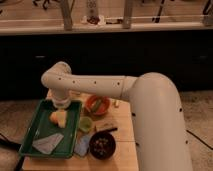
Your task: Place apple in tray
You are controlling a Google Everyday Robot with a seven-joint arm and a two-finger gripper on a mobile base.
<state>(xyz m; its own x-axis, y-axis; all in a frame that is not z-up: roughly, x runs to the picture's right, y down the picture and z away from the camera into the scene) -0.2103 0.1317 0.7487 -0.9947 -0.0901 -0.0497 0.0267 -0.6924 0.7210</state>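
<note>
Gripper (61,106) just above apple (58,117) (inside the tray (35,131)).

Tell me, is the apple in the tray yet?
In: the apple sits inside the tray rim, directly under the tool.

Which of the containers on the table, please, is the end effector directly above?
The green tray: the end effector hangs over its far end by the apple, unlike the orange bowl, green cup and dark bowl.
</note>
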